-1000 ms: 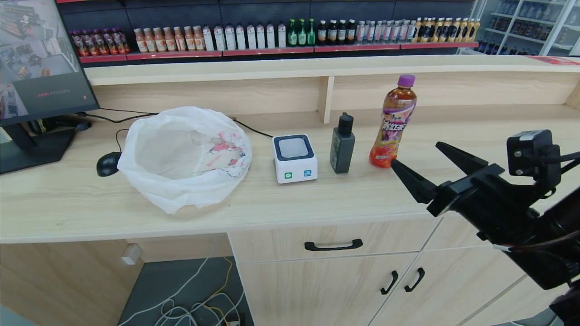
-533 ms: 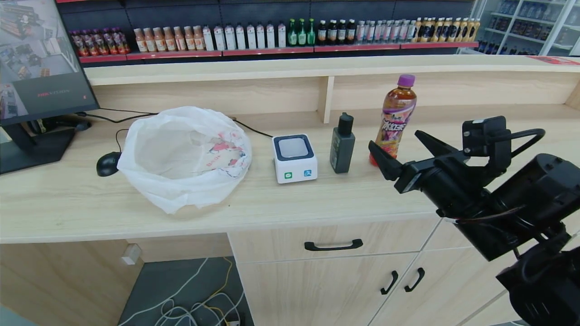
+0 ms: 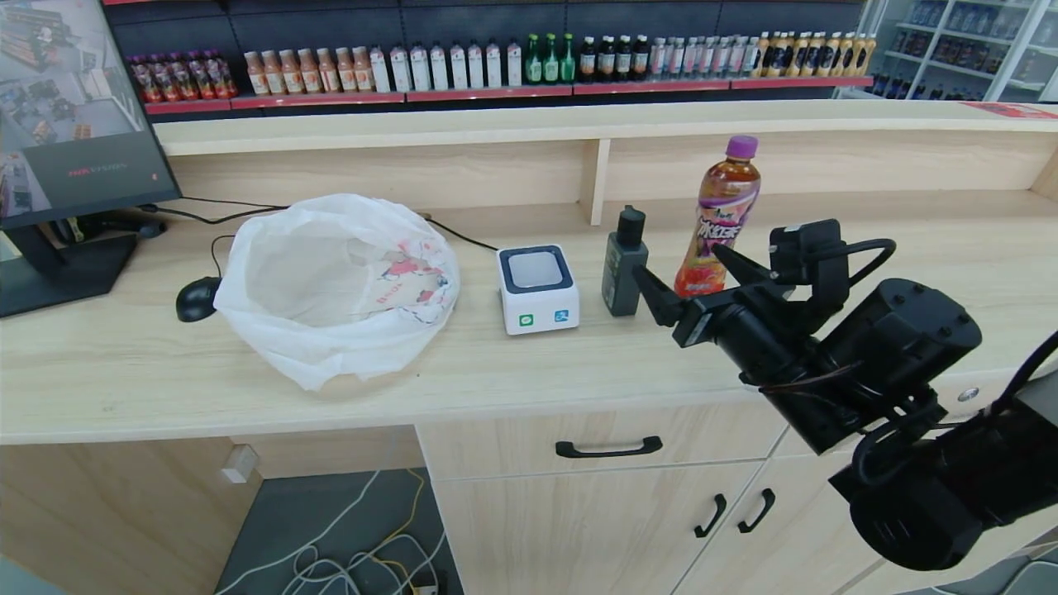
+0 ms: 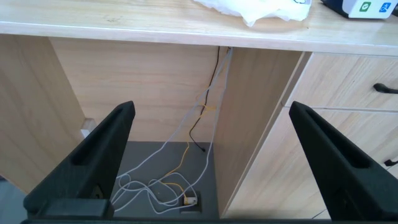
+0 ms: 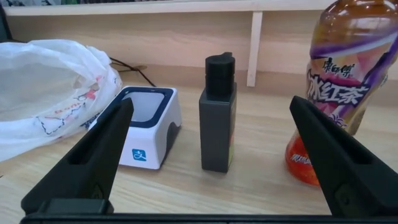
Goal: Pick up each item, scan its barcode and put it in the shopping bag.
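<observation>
Head cam overhead, R wrist low, share scanner (image 3: 537,289)

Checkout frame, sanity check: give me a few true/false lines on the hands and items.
The right hand is open and empty. True.
The dark bottle is in the shopping bag. False: it stands on the counter between the scanner and the drink bottle.
The drink bottle stands upright, capped. True.
The scanner sits to the robot's left of the shopping bag. False: it is to its right.
The left hand is open, in front of the counter. True.
</observation>
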Motion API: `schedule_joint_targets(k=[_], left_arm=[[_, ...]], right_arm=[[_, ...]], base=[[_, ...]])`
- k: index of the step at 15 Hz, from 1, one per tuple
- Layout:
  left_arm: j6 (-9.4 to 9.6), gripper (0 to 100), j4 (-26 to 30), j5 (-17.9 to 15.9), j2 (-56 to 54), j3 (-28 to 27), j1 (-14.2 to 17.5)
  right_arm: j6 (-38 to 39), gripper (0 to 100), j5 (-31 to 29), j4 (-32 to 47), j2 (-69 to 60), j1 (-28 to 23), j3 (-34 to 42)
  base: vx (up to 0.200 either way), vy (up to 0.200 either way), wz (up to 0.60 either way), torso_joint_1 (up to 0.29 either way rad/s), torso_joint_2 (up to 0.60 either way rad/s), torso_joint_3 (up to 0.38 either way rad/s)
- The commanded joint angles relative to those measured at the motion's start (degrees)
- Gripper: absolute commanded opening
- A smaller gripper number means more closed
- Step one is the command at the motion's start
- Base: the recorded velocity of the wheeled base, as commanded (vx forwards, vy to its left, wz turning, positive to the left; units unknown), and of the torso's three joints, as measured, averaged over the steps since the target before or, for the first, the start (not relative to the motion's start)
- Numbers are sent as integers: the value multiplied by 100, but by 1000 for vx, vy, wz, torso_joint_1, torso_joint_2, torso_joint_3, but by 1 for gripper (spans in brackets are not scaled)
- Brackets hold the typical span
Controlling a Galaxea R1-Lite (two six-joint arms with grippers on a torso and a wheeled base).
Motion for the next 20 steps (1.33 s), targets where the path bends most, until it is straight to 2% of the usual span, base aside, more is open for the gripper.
schedule_joint_targets(k=[1, 3, 11, 20], left_arm=[[-4, 100, 0, 2, -2, 0, 4], [-4, 100, 0, 2, -2, 0, 4], [-4, 100, 0, 2, -2, 0, 4], [-4, 100, 0, 2, -2, 0, 4]], right_arm=[[-28, 100, -21, -6, 373, 37, -240], [-19, 100, -171, -6, 672, 28, -548], [7, 100, -215, 65, 1058, -7, -908], [7, 100, -417, 1383, 1129, -201, -2007]], base=[[0, 0, 0, 0, 0, 0], [0, 0, 0, 0, 0, 0], [0, 0, 0, 0, 0, 0], [0, 0, 0, 0, 0, 0]])
